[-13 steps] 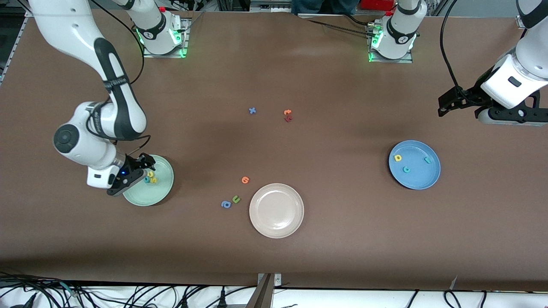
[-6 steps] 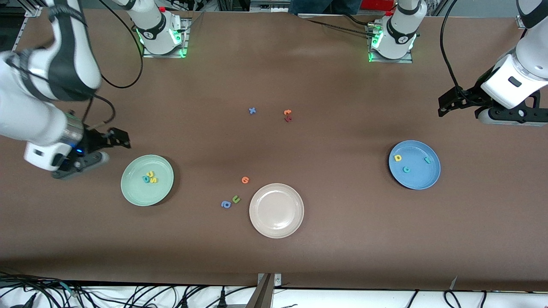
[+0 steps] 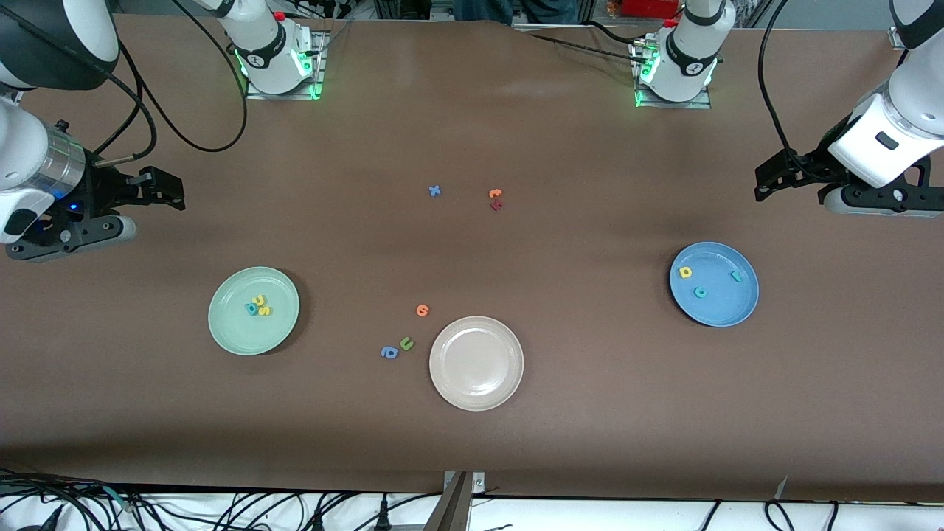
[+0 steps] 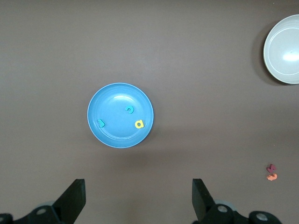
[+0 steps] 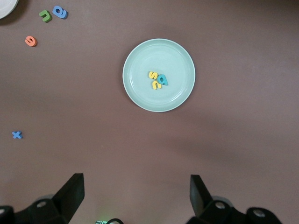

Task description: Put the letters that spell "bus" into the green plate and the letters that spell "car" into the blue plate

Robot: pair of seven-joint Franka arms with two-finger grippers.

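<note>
The pale green plate [image 3: 276, 324] [image 5: 175, 58] holds a tight cluster of the teal b [image 3: 252, 309] [image 5: 162, 80] and the yellow u and s. On the blue plate [image 3: 726, 310] [image 4: 114, 100] lie the yellow a [image 3: 685, 272] [image 4: 138, 124], teal c [image 3: 700, 293] [image 4: 129, 110] and teal r [image 3: 736, 276] [image 4: 101, 123], spread apart. My right gripper [image 3: 168, 189] [image 5: 137, 193] hangs open and empty, high over bare table at the right arm's end. My left gripper [image 3: 768, 181] [image 4: 138, 196] waits open and empty over bare table at the left arm's end.
An empty beige plate [image 3: 476, 394] [image 4: 285, 70] sits near the table's middle, nearer the front camera. Beside it lie an orange letter [image 3: 422, 310], a green u [image 3: 406, 343] and a blue a [image 3: 389, 352]. Farther off are a blue x [image 3: 435, 191] and orange and maroon letters [image 3: 495, 199].
My right gripper has risen from the green plate and drawn away toward the right arm's end of the table, still open. The letters stayed in the plate. The left arm has not moved.
</note>
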